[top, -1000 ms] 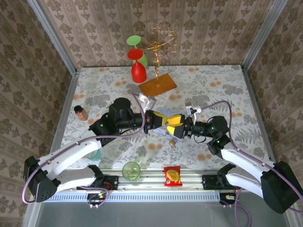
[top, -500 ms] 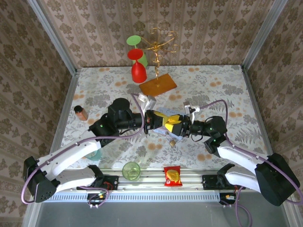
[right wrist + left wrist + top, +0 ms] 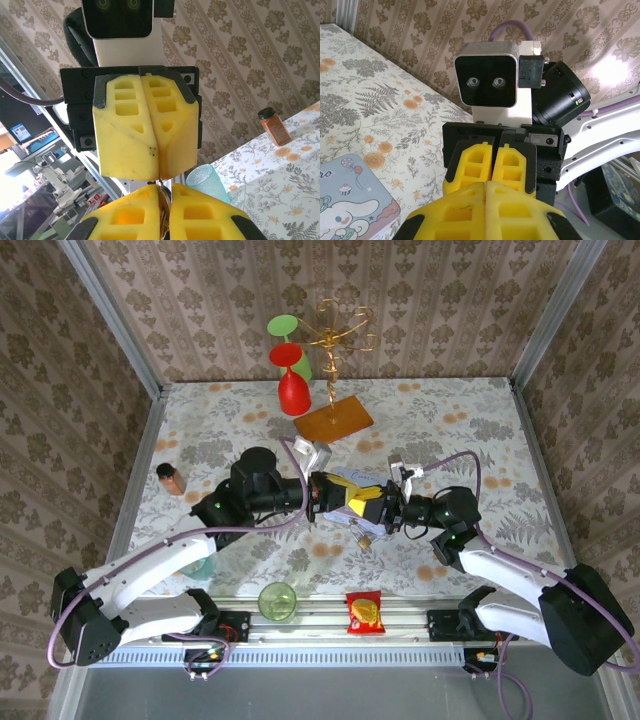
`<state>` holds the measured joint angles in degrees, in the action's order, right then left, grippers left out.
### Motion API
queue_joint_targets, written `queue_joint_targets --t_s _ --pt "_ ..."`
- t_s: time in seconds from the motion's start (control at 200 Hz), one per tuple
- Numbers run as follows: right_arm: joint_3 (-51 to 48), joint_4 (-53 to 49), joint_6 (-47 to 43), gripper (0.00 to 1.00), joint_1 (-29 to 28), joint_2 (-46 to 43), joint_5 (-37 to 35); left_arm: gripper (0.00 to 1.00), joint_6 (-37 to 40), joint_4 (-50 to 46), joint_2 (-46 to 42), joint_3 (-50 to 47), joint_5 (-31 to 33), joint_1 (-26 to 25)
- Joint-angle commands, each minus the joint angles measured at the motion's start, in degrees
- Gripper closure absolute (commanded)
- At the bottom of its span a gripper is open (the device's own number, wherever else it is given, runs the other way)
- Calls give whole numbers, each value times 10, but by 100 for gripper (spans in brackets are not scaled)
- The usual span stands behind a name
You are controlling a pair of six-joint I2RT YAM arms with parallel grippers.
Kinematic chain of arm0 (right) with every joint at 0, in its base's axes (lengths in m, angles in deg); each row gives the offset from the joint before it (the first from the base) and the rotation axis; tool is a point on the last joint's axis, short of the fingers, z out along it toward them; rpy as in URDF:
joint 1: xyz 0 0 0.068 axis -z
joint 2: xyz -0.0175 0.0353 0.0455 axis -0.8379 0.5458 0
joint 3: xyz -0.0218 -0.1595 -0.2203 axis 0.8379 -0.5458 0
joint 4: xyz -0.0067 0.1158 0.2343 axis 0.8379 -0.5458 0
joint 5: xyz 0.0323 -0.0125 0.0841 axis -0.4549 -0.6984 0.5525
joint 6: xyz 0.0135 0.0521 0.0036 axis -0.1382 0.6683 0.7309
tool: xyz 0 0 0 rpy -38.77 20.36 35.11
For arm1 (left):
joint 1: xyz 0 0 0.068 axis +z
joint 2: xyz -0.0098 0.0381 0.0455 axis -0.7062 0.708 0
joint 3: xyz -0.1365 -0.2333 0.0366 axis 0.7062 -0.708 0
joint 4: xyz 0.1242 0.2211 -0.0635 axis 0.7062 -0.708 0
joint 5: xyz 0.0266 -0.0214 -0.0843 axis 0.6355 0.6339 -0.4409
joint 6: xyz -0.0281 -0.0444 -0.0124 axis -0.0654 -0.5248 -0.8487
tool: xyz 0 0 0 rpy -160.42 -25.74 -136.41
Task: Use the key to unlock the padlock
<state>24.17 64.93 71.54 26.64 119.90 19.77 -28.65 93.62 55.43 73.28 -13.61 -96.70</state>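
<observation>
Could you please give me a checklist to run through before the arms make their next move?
1. Left gripper shut: ok.
2. Right gripper nearly shut: ok.
3. Grippers meeting tip to tip: ok.
4. Key held: a thin metal sliver sits between the right fingers; whether it is the key: cannot tell.
5. Padlock gripped: it seems to lie on the table, apart from both grippers: not ok.
</observation>
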Motion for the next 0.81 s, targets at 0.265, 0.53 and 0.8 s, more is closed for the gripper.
queue_joint_targets --t_s 0.265,0.53,0.8 --pt "-3 -53 -36 78 -3 -48 -5 100 -11 24 3 -2 -9 -5" --pt "-6 -59 -37 79 -2 -60 -5 100 -11 28 5 -3 -10 -4" --pt "-9 -48 -37 82 0 -60 -25 100 -14 26 3 -5 -11 -5"
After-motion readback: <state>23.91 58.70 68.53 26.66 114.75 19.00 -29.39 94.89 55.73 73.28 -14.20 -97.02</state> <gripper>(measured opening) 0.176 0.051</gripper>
